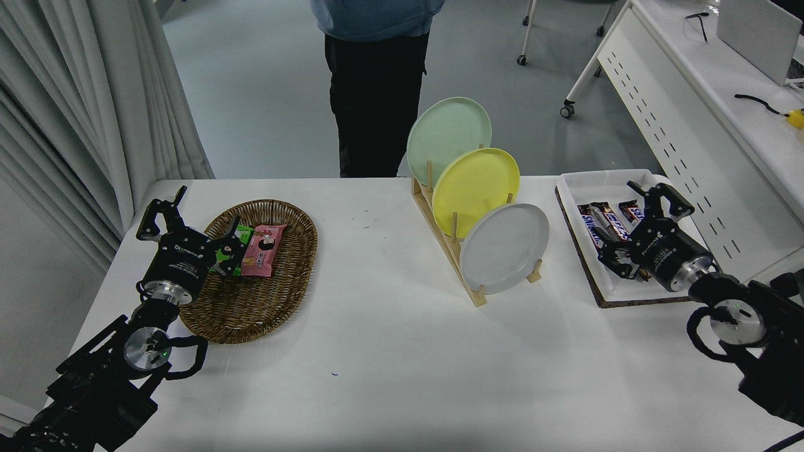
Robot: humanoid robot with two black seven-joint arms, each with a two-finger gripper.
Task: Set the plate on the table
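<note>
The light grey plate (504,248) stands tilted in the front slot of a wooden rack (447,250) on the white table (402,351). Behind it in the rack are a yellow plate (475,183) and a pale green plate (447,132). My right gripper (625,223) is open and empty, over the white tray to the right of the plate, a good hand's width away from it. My left gripper (188,216) is open and parked at the lower left, over the edge of a wicker basket.
A wicker basket (254,273) with snack packets lies at the left. A white tray (612,232) with chocolate bars sits at the right. A person (375,81) stands at the far side. A white perforated-panel desk (703,100) is at the right.
</note>
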